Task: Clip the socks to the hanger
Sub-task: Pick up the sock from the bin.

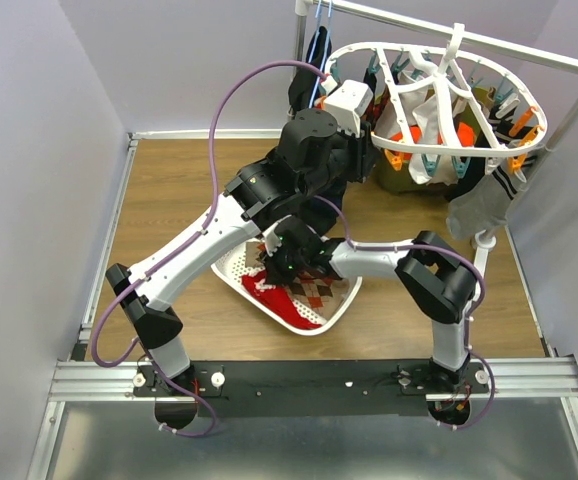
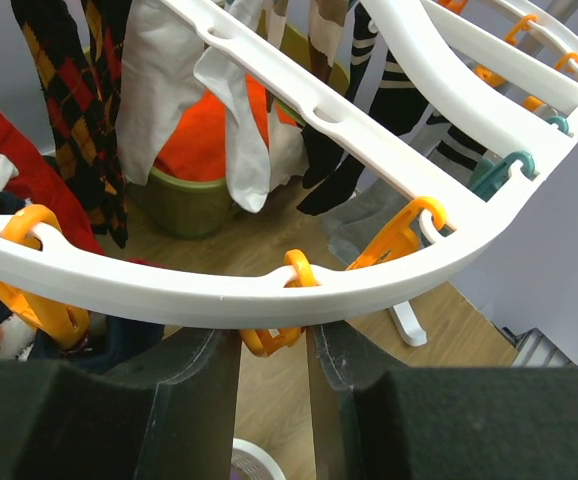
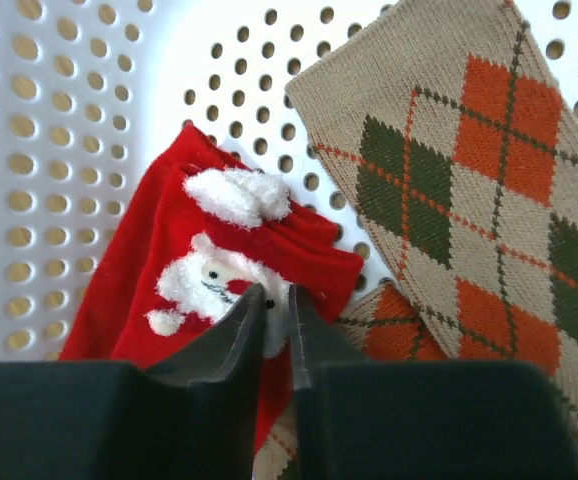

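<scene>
In the basket [image 3: 59, 150], two red socks [image 3: 169, 250], perhaps two argyle socks [image 3: 469, 200]

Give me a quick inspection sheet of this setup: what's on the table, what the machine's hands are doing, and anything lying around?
Surface: wooden table carrying a white basket.
Job's things: red socks and argyle sock lie in the basket; the white hanger hangs from a rail with several hung socks.
Clutter: green tub beneath the hanger; black garment on the rail.
Hands: left hand closed on an orange clip under the hanger rim; right hand closed on a red sock.
Cables: purple cables loop along both arms.
Surroundings: lilac walls around the table.
</scene>
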`<control>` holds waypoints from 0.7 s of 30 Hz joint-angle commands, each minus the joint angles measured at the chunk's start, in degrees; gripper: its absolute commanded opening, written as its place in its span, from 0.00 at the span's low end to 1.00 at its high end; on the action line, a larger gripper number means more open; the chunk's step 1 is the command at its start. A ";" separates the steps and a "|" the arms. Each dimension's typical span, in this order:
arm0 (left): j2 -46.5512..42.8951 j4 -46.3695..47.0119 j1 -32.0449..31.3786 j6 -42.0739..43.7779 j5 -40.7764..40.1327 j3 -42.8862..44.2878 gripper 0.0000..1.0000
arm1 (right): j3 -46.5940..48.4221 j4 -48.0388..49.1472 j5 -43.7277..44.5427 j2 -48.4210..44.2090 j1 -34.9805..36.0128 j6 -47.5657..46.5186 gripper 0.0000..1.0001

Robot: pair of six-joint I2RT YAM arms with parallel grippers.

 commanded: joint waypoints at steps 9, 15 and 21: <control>-1.04 -0.67 0.85 0.82 0.68 -0.64 0.00 | -10.94 2.87 10.85 -18.32 0.45 1.91 0.01; -1.12 -0.41 1.11 0.74 1.03 -0.72 0.00 | -17.98 3.49 18.66 -29.40 0.36 2.35 0.01; -0.86 -0.23 1.20 0.82 1.64 -0.55 0.00 | -23.34 4.45 25.53 -37.75 0.18 2.96 0.01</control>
